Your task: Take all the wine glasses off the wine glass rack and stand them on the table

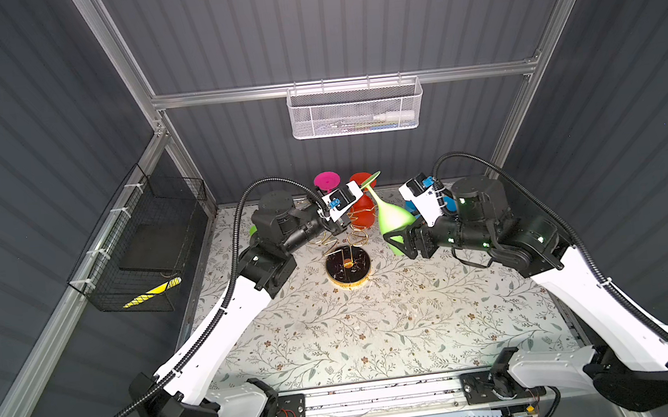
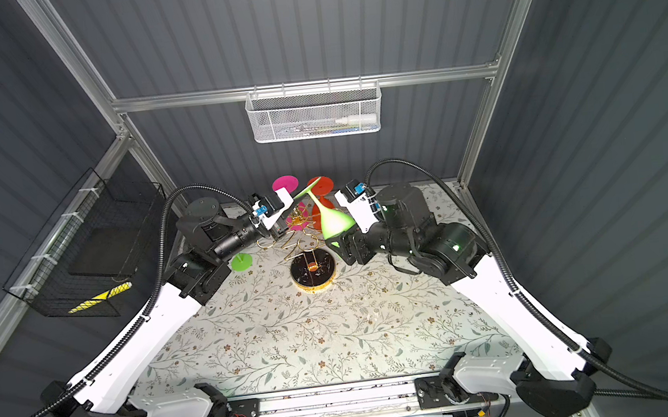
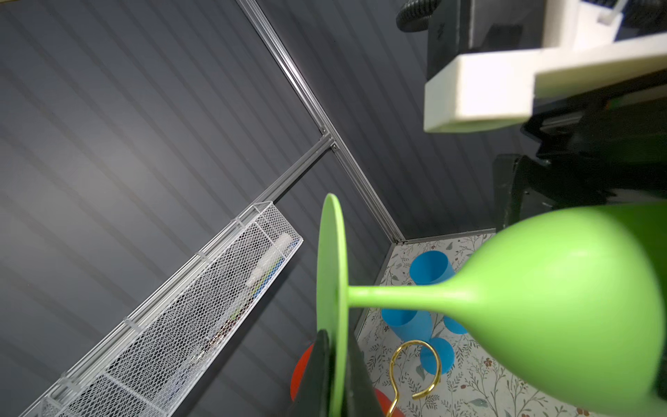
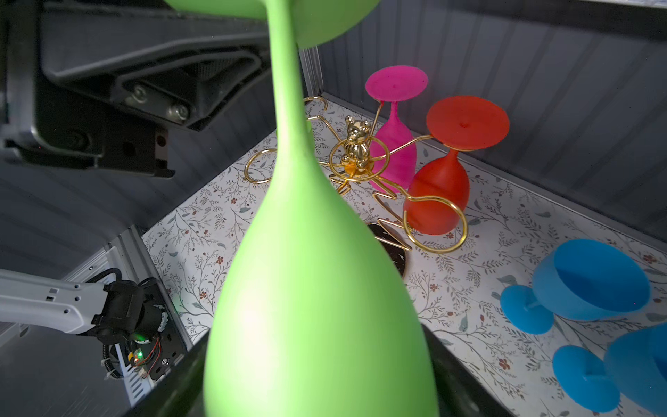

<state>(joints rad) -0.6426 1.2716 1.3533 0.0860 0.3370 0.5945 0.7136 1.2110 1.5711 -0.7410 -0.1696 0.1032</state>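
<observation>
– Left wrist view first. What do you see?
– The left end effector [image 3: 337, 346] is shut tight on the flat round foot of the green wine glass [image 3: 559, 289]. Its two black fingers [image 3: 317, 375] pinch the foot from both sides.
– And the right one?
– The right end effector [image 1: 400, 243] has its jaws wide, and the fat bowl of the glass is held between them. The bowl fills the lower middle of the right wrist view.
– So where is the glass?
– Up in the air, tilted, held at both ends. In both top views its foot points up and far, and its bowl points down and near. It is just right of the wine glass rack [image 1: 348, 268].
– Is it on the rack?
– In the left wrist view a gold ring [image 3: 415, 364] sits near the stem, but not around it.
– What else is there?
– A pink glass [image 4: 393, 144] and a red glass [image 4: 440, 195] hang upside down on the far side of the rack. Blue glasses [image 4: 592, 281] are on the flowery worktop [image 1: 377, 330], far right.
</observation>
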